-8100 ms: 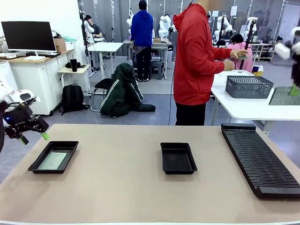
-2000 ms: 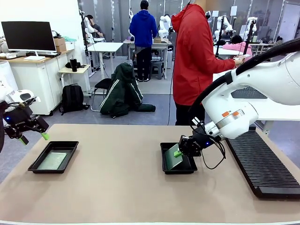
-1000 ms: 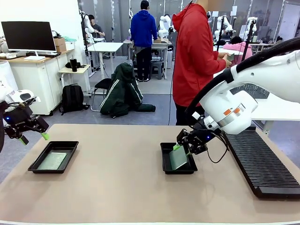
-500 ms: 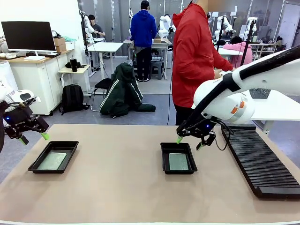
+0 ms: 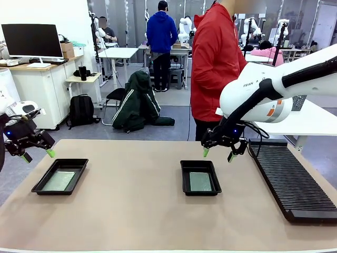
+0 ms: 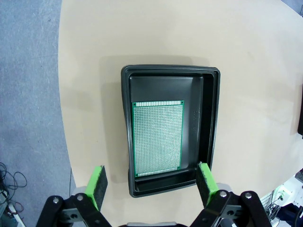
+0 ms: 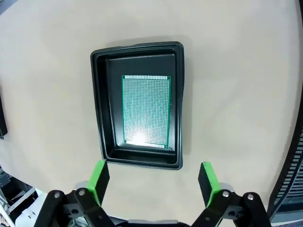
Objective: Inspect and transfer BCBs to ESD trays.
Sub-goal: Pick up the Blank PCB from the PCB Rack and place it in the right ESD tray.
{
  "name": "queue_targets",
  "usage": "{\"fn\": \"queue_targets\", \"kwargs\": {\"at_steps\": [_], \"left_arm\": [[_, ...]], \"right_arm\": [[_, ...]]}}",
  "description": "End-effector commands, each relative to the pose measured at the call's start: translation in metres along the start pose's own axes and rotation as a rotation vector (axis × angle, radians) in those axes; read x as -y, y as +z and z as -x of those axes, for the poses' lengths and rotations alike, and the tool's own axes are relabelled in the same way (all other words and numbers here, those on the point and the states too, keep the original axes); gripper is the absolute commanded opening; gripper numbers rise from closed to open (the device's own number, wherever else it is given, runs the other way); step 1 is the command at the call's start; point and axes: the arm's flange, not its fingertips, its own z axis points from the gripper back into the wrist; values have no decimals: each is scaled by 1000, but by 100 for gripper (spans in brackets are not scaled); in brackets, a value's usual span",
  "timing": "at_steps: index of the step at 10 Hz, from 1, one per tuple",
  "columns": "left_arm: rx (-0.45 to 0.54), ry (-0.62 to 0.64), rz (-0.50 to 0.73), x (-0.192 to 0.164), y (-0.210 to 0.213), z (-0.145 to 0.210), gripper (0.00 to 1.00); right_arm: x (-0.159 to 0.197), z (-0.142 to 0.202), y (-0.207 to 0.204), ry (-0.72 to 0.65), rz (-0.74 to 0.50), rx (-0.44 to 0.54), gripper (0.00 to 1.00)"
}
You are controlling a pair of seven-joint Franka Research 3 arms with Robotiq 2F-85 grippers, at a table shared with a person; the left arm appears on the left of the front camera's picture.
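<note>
Looking down past your right gripper (image 7: 152, 182), you had its two green fingers spread wide with nothing between them. Below it sat the middle tray (image 7: 138, 105) on the tan table (image 7: 236, 94), and a green board (image 7: 146, 111) lay flat on the tray's floor with a bright spot of glare near one end. In the front view that gripper (image 5: 216, 154) hung in the air just past the far end of the middle tray (image 5: 200, 177), not touching it, and the board (image 5: 200, 181) looked pale inside.

Your left gripper (image 6: 151, 186) was wide open too and held nothing. Under it was the left tray (image 6: 170, 127) with its own green board (image 6: 157, 138) lying flat, close to one long wall. In the front view this gripper (image 5: 37, 154) floated above the table's left edge, near the left tray (image 5: 60, 176) but apart from it.

A long black ribbed rack (image 5: 288, 179) lay on the right side of the table. Behind the table, a person in a red hoodie (image 5: 215, 63) stood turned toward a white table (image 5: 310, 118) on the right. Farther back hung a dark coat on a chair (image 5: 138, 100), and a monitor (image 5: 32, 40) stood on a desk.
</note>
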Motion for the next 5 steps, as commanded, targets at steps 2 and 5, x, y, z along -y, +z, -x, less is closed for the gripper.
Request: {"fn": "queue_targets", "kwargs": {"at_steps": [2, 5], "left_arm": [[10, -1, 3, -1, -1, 0, 100], [10, -1, 3, -1, -1, 0, 100]], "right_arm": [[1, 0, -3, -1, -1, 4, 100], [1, 0, -3, -1, -1, 4, 100]]}}
